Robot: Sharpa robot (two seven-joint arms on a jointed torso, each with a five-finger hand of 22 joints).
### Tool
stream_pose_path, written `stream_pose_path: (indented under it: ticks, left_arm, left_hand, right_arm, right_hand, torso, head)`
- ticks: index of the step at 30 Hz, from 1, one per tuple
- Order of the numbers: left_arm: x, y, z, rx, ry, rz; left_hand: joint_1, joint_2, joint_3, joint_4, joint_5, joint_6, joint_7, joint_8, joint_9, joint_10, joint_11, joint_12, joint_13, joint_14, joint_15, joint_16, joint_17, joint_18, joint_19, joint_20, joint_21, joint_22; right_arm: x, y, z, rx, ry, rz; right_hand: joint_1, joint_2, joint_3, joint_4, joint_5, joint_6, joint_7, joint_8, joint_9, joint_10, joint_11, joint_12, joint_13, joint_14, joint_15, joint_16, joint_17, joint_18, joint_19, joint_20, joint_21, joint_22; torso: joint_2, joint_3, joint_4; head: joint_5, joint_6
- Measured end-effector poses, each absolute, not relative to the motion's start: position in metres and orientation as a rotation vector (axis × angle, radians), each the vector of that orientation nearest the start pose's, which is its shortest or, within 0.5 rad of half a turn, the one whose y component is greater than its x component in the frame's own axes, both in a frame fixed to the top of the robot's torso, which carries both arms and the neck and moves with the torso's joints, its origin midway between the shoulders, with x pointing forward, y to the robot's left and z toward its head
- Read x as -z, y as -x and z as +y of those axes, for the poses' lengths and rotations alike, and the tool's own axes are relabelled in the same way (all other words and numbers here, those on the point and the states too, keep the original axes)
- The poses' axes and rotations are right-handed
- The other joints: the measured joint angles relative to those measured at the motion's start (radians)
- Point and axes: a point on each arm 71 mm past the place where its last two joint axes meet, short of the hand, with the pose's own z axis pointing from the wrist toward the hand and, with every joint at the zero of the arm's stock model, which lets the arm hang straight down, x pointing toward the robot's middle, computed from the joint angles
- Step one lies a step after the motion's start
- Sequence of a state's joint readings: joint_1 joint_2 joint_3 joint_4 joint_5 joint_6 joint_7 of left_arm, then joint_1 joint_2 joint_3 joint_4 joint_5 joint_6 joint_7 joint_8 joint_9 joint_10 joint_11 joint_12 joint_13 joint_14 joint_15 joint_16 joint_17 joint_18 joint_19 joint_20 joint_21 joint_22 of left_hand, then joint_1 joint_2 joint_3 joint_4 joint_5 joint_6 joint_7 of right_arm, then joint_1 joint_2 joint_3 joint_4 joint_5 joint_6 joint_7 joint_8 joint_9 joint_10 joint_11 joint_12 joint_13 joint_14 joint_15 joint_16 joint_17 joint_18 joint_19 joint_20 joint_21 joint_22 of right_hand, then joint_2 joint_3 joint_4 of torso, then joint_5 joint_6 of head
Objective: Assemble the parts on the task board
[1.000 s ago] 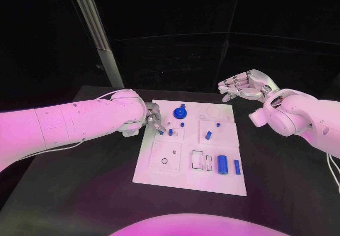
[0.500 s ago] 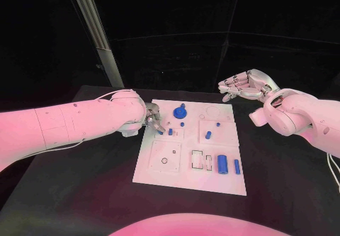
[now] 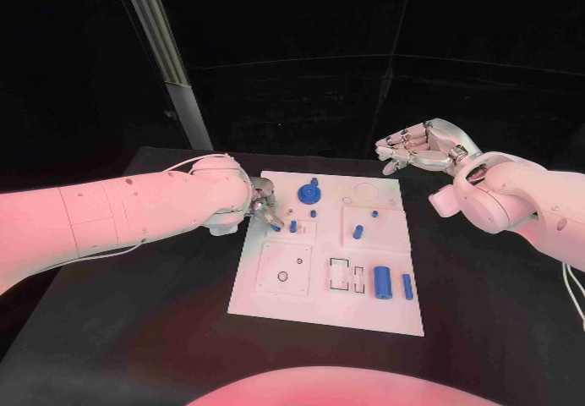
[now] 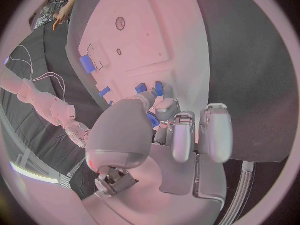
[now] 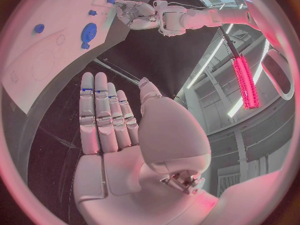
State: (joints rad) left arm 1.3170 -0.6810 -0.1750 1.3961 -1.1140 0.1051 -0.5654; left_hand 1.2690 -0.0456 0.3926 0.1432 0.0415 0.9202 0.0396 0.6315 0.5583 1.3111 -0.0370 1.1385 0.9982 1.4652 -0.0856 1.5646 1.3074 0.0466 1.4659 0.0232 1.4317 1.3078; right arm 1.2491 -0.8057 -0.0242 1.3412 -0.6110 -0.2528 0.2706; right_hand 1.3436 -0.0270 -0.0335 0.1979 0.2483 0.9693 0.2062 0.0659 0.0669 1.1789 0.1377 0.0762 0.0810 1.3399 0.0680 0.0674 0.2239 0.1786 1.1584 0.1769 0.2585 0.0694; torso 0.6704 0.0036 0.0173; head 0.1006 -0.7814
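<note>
**White task board [image 3: 319, 315] mid-table: left hand [image 3: 259, 209] pinching a part, right hand [image 3: 418, 147] bare**

Flat on the black table [image 3: 134, 330], long side running away from the robot.

Left hand: low at the board's far left corner, reaching in over the edge. Thumb and one finger closed on a small blue peg [image 4: 152, 120], seen best from the left wrist; other fingers [image 4: 212, 130] curled in beside the pinch, with nothing in them. Peg just above or on the board's surface; cannot tell which.

Right hand: raised beyond the board's far right corner, off the board and well apart from every part. Palm bare, fingers stretched out side by side, thumb standing off from them. Nothing held, nothing touched.

Parts on the board:
- Blue disc [image 3: 309, 195] with a stub on top, near the far edge, just beside the left hand.
- Short standing pegs [image 3: 314, 214] nearer the robot than the disc, one of them close to the pinching fingertips.
- Further standing pegs [image 3: 358, 231] toward the board's right half, apart from both hands.
- Thick blue cylinder [image 3: 381, 283] lying near the right edge of the board's near half.
- Thin blue cylinder [image 3: 407, 288] lying just beside it on the outer side, parallel to it.
- Rectangular slots [image 3: 347, 277] just left of the thick cylinder.
- Round hole [image 3: 283, 276] in a square panel on the left of the near half.
</note>
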Motion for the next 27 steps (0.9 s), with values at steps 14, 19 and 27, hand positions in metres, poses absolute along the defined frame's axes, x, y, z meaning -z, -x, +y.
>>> stream_pose_path:
  ticks: [14, 19, 27]
  left_arm:
    - [0.2285, -0.5033, 0.1777, 0.252, 0.058, 2.310]
    - [0.2282, -0.5057, 0.1772, 0.245, 0.054, 2.314]
    - [0.2283, -0.5087, 0.1778, 0.235, 0.054, 2.316]
  left_hand:
    - [-0.152, -0.060, -0.058, 0.016, 0.001, 0.032, -0.015, 0.024, 0.006, 0.009, -0.002, 0.000, -0.014, 0.000, 0.000, 0.000, 0.000, 0.000, 0.000, 0.000, 0.000, 0.000]
    - [-0.164, -0.054, -0.100, 0.037, 0.001, 0.036, -0.011, 0.028, 0.009, 0.009, -0.002, 0.000, -0.014, 0.000, 0.000, 0.000, 0.000, 0.000, 0.000, 0.000, 0.000, 0.000]
    - [-0.164, -0.054, -0.123, 0.047, 0.001, 0.036, -0.011, 0.032, 0.010, 0.009, -0.002, 0.000, -0.014, 0.004, -0.004, 0.000, 0.000, 0.000, 0.002, -0.002, 0.000, 0.000]
  right_arm:
    - [0.1586, -0.5269, -0.2337, -1.209, -0.500, 1.568]
    - [0.1587, -0.5269, -0.2340, -1.208, -0.500, 1.569]
    - [0.1587, -0.5269, -0.2340, -1.207, -0.501, 1.570]
  right_hand:
    - [-0.004, 0.004, -0.007, -0.002, -0.001, -0.004, 0.004, 0.000, 0.000, -0.004, 0.004, 0.000, 0.000, -0.004, 0.004, 0.000, -0.001, 0.000, 0.000, 0.000, -0.006, -0.001]
    - [-0.004, 0.004, -0.009, 0.001, -0.001, -0.006, 0.006, 0.000, 0.000, -0.011, 0.004, 0.000, 0.000, -0.005, 0.005, 0.000, -0.002, 0.000, 0.000, 0.000, -0.008, -0.001]
    - [-0.004, 0.004, -0.012, -0.002, -0.001, -0.007, 0.007, 0.000, 0.000, -0.011, 0.004, 0.000, 0.000, -0.008, 0.007, 0.000, -0.004, 0.000, 0.000, 0.000, -0.012, -0.002]
  torso:
    - [0.000, 0.0006, -0.0009]
    - [0.000, 0.0009, -0.0011]
    - [0.000, 0.0008, -0.0010]
  head:
    - [-0.004, 0.003]
    - [-0.004, 0.003]
    - [-0.005, 0.001]
